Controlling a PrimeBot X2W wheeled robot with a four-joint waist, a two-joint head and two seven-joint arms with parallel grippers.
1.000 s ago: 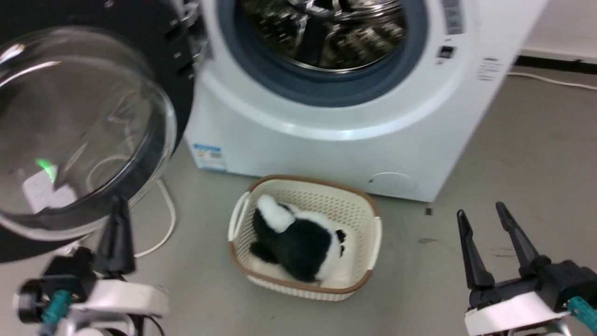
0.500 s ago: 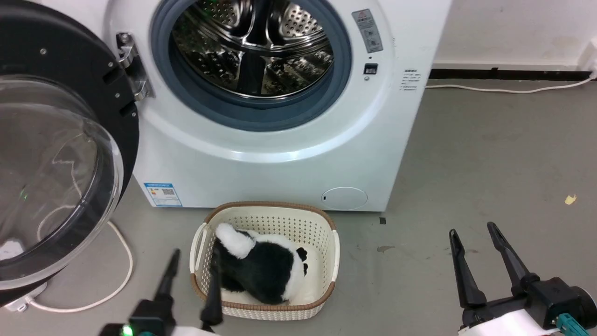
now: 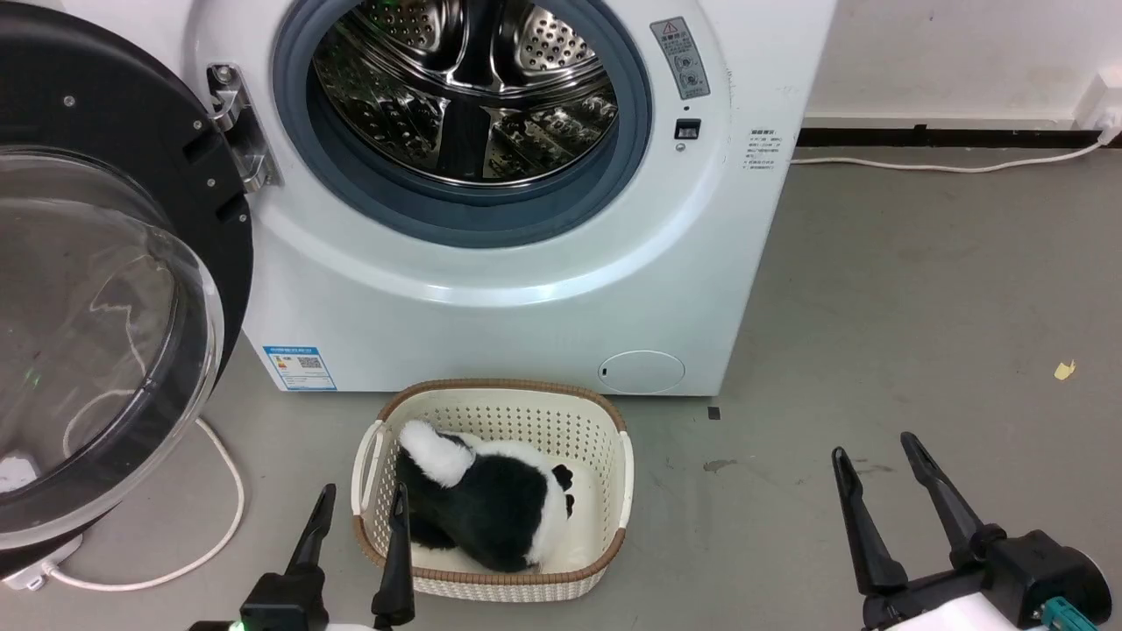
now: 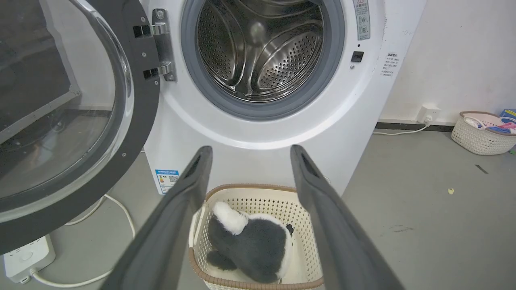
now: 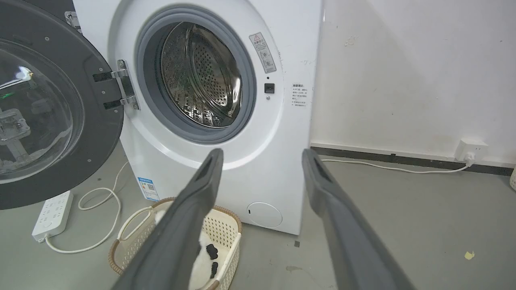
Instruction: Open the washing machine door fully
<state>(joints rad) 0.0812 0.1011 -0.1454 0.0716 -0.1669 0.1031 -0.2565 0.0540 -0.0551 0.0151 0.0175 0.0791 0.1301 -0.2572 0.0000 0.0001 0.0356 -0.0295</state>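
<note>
Leftmost, the washing machine door [image 3: 96, 289] stands swung wide off the left side of the washing machine [image 3: 526, 289] on its hinge, leaving the drum uncovered. In front of the machine, beside a basket [image 3: 504, 399], is the left gripper [image 3: 365, 491] with its fingers spread, empty. Out from the machine's right corner, the right gripper [image 3: 874, 444] is spread too, holding nothing.

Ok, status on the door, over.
Left end effector open, holding nothing. Right end effector open, holding nothing. Washing machine door wide open, off to the left of the drum. Basket on floor, apart from the door.
</note>
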